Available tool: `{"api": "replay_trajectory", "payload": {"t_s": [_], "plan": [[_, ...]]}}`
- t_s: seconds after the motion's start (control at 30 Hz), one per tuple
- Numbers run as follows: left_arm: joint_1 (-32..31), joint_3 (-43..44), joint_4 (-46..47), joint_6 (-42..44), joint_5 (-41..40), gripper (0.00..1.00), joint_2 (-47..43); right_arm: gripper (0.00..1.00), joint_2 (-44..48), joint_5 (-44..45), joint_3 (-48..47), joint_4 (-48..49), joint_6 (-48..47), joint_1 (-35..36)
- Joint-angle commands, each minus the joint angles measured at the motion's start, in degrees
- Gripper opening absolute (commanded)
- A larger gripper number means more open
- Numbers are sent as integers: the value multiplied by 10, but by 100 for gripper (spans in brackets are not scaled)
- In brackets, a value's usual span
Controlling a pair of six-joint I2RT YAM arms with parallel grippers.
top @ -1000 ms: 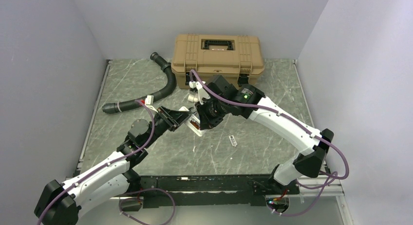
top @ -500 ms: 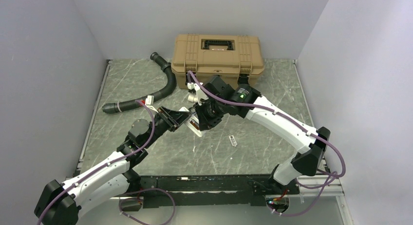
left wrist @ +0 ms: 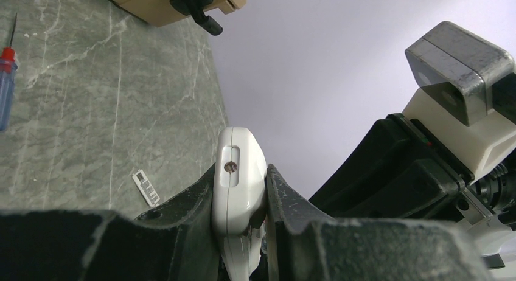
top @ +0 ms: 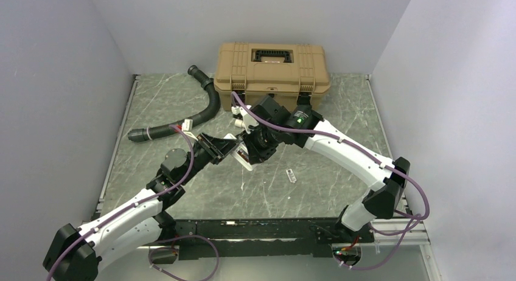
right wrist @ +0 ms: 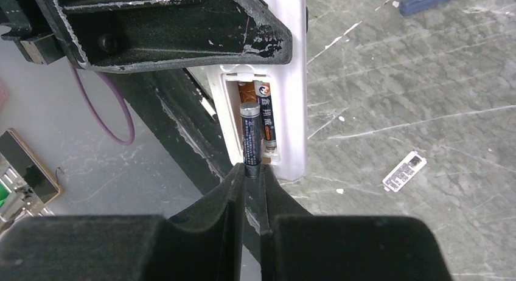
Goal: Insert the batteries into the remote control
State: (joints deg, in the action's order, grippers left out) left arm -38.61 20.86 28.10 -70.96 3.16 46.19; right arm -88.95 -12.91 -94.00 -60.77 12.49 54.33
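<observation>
L gripper (left wrist: 240,193) clamped on remote control (left wrist: 238,165) edges, mid-table | R gripper (right wrist: 251,179) pinching battery (right wrist: 250,135) by 1 end, axis parallel w/ empty slot (right wrist: 244,91), right over it, beside 1 seated cell (right wrist: 266,120) | R arm nearer, likely inserts

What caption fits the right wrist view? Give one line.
Right tool grips one battery at the remote control's open bay, beside a seated battery.

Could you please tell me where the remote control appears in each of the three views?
Top external: the remote control at picture centre.
Left wrist: bottom centre, seen edge-on.
Right wrist: upper centre, battery compartment open.
Shared landmark: the small white label, in all three.
</observation>
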Motion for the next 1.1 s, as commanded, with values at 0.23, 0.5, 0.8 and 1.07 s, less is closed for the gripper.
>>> {"api": "replay_trajectory", "payload": {"t_s": [0.23, 0.5, 0.8, 1.07], "plan": [[-2, 14, 45, -2, 9, 0, 1, 0, -6, 6, -16, 4, -41, 0], [-3, 17, 51, -3, 18, 0, 10, 0, -16, 5, -26, 0, -48, 1], [-3, 17, 44, 3, 16, 0, 5, 0, -30, 4, -39, -10, -47, 1], [-5, 15, 41, 3, 13, 0, 0, 0, -43, 3, -50, -13, -45, 1]]}}
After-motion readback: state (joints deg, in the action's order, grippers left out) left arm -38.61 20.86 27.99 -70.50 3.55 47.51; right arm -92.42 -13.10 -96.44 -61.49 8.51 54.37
